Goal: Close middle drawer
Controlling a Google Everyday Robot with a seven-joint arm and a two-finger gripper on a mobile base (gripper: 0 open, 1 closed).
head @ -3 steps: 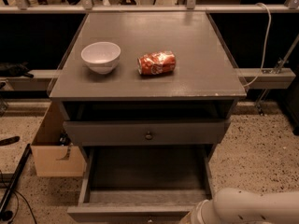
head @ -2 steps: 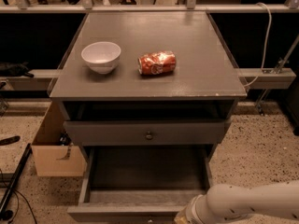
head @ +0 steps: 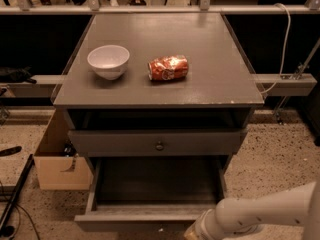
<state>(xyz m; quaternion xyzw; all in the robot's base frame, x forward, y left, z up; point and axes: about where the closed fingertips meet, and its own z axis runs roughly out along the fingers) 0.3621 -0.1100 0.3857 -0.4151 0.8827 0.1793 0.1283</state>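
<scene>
The middle drawer [head: 150, 186] is pulled far out of the dark grey-brown cabinet, and its inside looks empty. Its front panel [head: 140, 221] runs along the bottom of the camera view. The matching drawer front above it [head: 159, 143], with a round knob, sits only slightly out. My gripper [head: 193, 232] is at the bottom edge of the view, at the end of my white arm [head: 260, 211], which reaches in from the lower right. It is right at the open drawer's front panel, right of centre, and is mostly cut off by the frame.
A white bowl [head: 108, 60] and a crushed red can [head: 168, 67] lie on the cabinet top [head: 200, 44]. An open cardboard box [head: 57, 161] stands on the floor to the left of the cabinet. A railing and a cable run behind.
My arm has reached further left along the open drawer's front panel. The drawer has moved in slightly; the bowl and can have not moved.
</scene>
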